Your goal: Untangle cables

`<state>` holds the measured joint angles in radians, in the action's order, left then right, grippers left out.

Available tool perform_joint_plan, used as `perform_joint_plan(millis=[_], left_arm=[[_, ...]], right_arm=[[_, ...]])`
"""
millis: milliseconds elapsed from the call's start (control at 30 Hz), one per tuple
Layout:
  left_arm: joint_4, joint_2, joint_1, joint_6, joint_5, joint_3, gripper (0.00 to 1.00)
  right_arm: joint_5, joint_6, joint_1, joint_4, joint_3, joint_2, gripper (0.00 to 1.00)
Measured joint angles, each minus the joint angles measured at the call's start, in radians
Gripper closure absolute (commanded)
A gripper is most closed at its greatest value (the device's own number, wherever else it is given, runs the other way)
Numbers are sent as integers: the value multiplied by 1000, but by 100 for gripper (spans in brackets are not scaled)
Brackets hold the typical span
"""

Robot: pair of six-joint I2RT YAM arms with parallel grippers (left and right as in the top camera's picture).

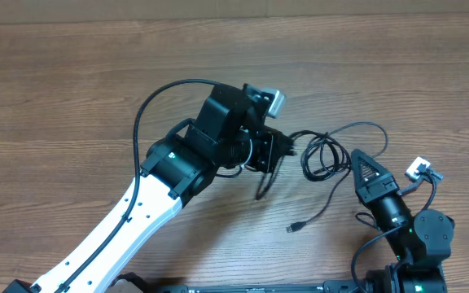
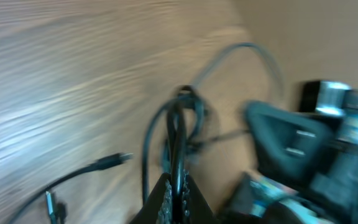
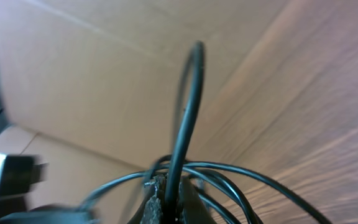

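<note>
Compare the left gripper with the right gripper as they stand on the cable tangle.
The left gripper bites the cables from the tangle's left side; the right gripper bites from its right side. The left arm behind the left gripper stretches far across the table; the right arm behind the right gripper is folded close to its base. Shared: both are shut on a thin black cable.

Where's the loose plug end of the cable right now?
In the overhead view the loose plug hangs above the table toward the robot's side, below the cable tangle and lower left of the right gripper.
</note>
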<state>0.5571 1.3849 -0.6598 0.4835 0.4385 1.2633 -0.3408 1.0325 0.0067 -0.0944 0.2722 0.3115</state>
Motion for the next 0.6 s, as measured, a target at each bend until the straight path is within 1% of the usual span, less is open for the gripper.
perform_joint_plan(millis=[100,300,600], left_arm=[[40,0,0,-17,-85,0,96],[83,0,0,-74,-172,0,96],[135,0,0,-126,-253,0,96]], right_arm=[[-37,12,0,19,0,0,96],[-92,31,0,64,0,0,96],[-146,68,0,118,0,0,96]])
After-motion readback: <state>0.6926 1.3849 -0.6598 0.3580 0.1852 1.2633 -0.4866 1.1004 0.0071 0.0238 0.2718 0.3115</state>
